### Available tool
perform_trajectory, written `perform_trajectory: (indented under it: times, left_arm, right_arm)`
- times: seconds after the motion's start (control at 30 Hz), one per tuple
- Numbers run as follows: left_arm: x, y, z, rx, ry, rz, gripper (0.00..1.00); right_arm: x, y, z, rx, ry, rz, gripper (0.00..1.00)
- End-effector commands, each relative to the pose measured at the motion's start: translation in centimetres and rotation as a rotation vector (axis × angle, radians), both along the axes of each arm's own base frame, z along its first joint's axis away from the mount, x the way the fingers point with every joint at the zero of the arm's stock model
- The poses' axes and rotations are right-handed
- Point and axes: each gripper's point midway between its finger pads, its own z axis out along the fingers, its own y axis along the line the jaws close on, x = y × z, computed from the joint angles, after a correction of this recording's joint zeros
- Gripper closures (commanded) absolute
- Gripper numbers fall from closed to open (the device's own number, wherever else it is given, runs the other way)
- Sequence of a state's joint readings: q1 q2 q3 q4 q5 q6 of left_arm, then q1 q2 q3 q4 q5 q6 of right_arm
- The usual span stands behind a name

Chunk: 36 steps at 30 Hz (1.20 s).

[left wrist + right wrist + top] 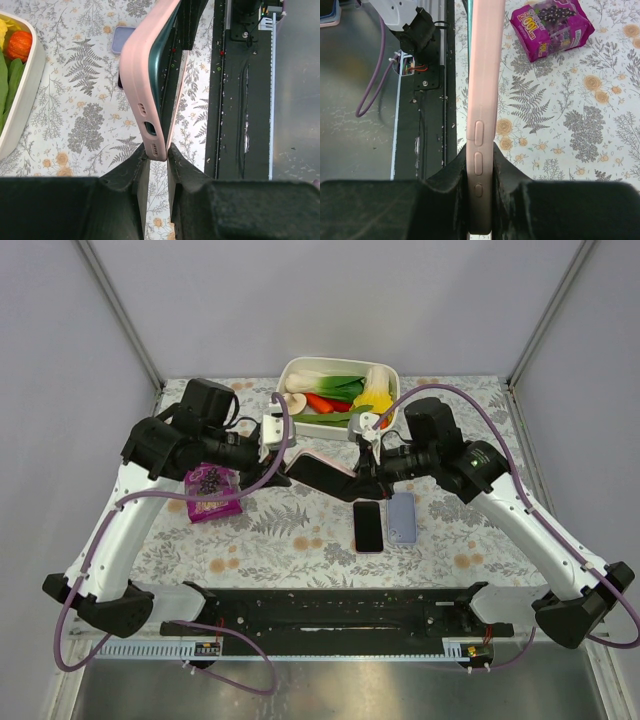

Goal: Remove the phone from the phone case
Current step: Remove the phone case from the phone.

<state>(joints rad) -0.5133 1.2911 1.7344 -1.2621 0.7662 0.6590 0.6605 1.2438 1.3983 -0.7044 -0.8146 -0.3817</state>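
A pink phone case (322, 472) with a dark phone inside is held in the air over the middle of the table, between both grippers. My left gripper (290, 464) is shut on its left end. My right gripper (362, 476) is shut on its right end. In the left wrist view, the left gripper (157, 152) pinches the case (142, 75) at its port end, and the dark green phone (168, 75) shows between the case's lips. In the right wrist view, the right gripper (480, 165) clamps the case's button edge (482, 75).
A second dark phone (368, 527) and a lavender phone case (402, 517) lie flat on the floral cloth below. A purple snack bag (210, 490) lies to the left. A white tub (290, 370) of toy vegetables stands at the back. A black rail (330, 615) runs along the near edge.
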Motion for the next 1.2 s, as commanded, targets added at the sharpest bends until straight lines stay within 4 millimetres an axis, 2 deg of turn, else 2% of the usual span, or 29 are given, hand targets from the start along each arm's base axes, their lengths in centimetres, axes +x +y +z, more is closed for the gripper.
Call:
perform_trajectory:
  times: [0.0,0.2,0.37,0.57,0.83,0.97,1.17]
  left_arm:
    - [-1.8,-0.9,1.6,-0.085,-0.005,-0.100,1.00]
    - [-4.3,-1.0,2.9,-0.165,-0.019,-0.196,1.00]
    - [-5.7,-1.4,3.6,-0.204,-0.032,-0.263,1.00]
    - [-6.4,-2.0,2.7,-0.226,0.009,-0.319,1.00]
    - [-6.8,-3.0,3.4,-0.266,0.027,-0.383,1.00]
    - [-6.8,-3.6,3.4,-0.279,0.046,-0.403,1.00]
    - [-6.2,-4.2,3.1,-0.285,0.049,-0.401,1.00]
  right_arm:
    - [-1.2,0.2,2.5,0.081,-0.060,0.064,1.00]
    - [-3.1,0.7,2.6,0.114,0.033,0.170,1.00]
    - [-4.0,1.3,2.5,0.133,0.122,0.239,1.00]
    - [-5.2,1.5,2.6,0.157,0.224,0.313,1.00]
    - [-6.5,1.6,2.0,0.161,0.274,0.372,1.00]
    - [-6.8,1.4,1.5,0.163,0.287,0.381,1.00]
    - [-7.4,1.3,2.0,0.174,0.293,0.396,1.00]
